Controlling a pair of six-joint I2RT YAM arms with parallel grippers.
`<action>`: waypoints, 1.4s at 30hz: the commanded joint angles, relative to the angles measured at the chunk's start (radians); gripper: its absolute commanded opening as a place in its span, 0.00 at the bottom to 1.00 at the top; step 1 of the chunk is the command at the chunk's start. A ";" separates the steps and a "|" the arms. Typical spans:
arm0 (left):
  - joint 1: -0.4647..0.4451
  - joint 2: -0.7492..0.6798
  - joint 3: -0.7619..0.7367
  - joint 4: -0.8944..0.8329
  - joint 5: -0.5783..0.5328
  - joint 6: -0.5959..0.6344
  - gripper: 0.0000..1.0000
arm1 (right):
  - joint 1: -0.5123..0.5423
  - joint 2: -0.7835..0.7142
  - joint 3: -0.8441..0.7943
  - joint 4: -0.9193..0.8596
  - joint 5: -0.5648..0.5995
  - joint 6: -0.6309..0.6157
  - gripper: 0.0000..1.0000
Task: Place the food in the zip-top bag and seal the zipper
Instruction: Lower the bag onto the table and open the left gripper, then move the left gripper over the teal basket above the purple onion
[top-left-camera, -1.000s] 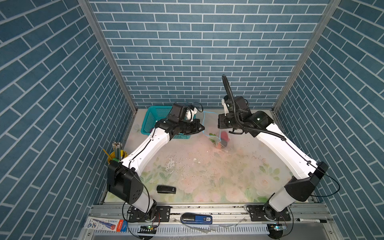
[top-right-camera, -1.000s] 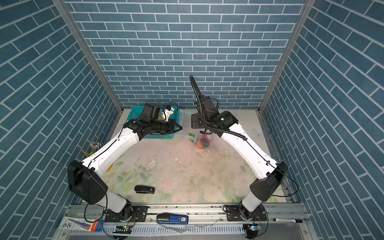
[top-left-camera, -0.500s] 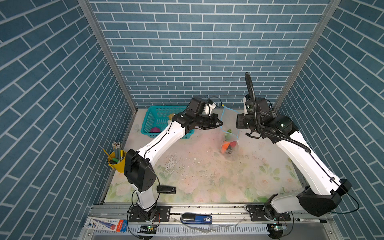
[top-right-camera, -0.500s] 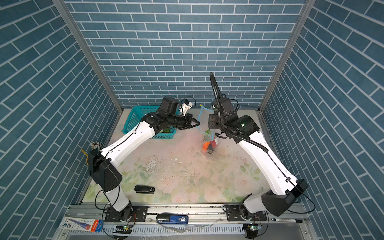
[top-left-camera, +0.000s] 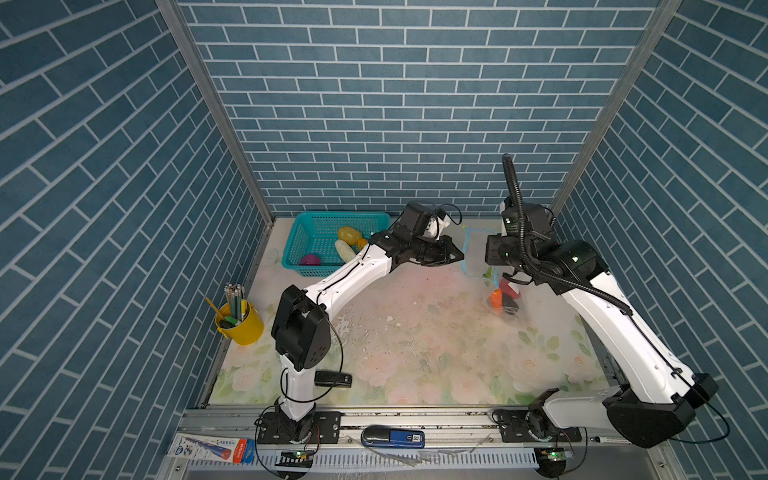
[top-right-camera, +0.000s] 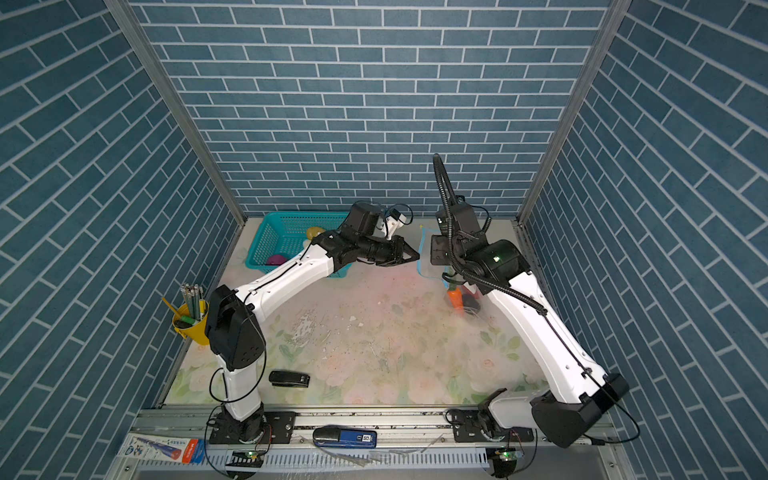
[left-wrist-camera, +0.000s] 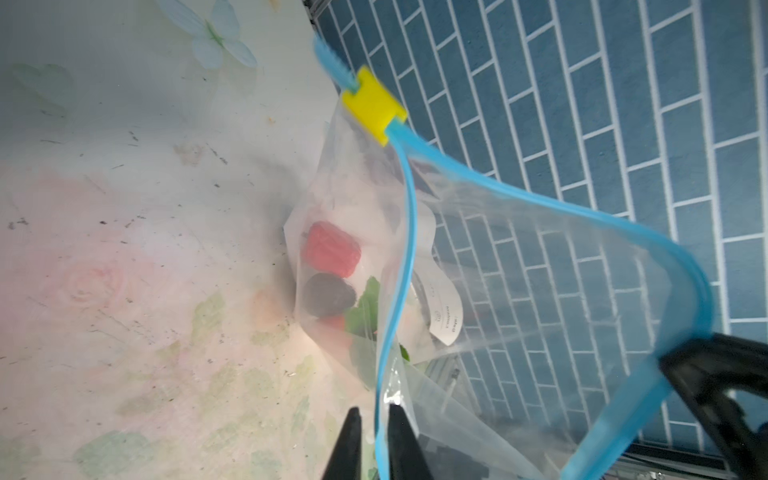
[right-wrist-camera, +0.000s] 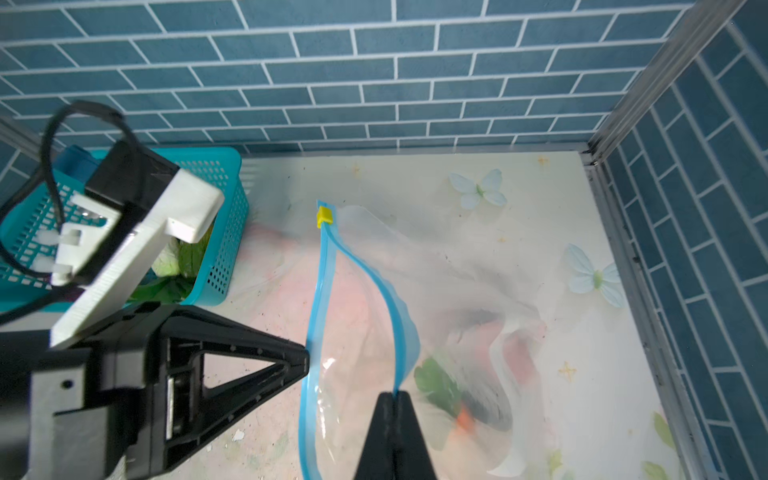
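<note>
The clear zip-top bag (top-left-camera: 478, 249) hangs at the back right with its mouth held apart. Its blue zipper (left-wrist-camera: 410, 232) ends in a yellow slider (left-wrist-camera: 374, 106), also seen in the right wrist view (right-wrist-camera: 323, 217). My right gripper (right-wrist-camera: 392, 395) is shut on one lip of the mouth. My left gripper (left-wrist-camera: 374, 411) stands slightly open, with the other lip running between its fingers; its tip (top-left-camera: 461, 257) touches the bag. Food lies in the bag's bottom: an orange carrot (top-left-camera: 496, 297), a red piece (left-wrist-camera: 330, 249) and a dark eggplant (left-wrist-camera: 328, 295). More food sits in the teal basket (top-left-camera: 316, 226).
The basket holds a yellow potato (top-left-camera: 348, 235), a white cabbage (top-left-camera: 345, 249) and a purple onion (top-left-camera: 310, 260). A yellow cup of pencils (top-left-camera: 240, 320) stands at the left edge. A black stapler (top-left-camera: 332, 379) lies near the front. Brick walls close in behind and to the right.
Both grippers and the bag have shifted to the right. The left gripper stayed at the bag's mouth, and its jaws have parted a little.
</note>
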 joint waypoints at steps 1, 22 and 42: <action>0.040 -0.055 -0.095 0.063 0.001 -0.002 0.25 | 0.000 0.041 -0.051 0.087 -0.107 0.018 0.00; 0.274 -0.267 -0.284 -0.156 -0.149 0.214 0.51 | 0.009 0.179 -0.029 0.199 -0.315 0.080 0.00; 0.585 -0.056 0.019 -0.666 -0.659 0.560 0.58 | 0.018 0.187 -0.056 0.258 -0.378 0.050 0.00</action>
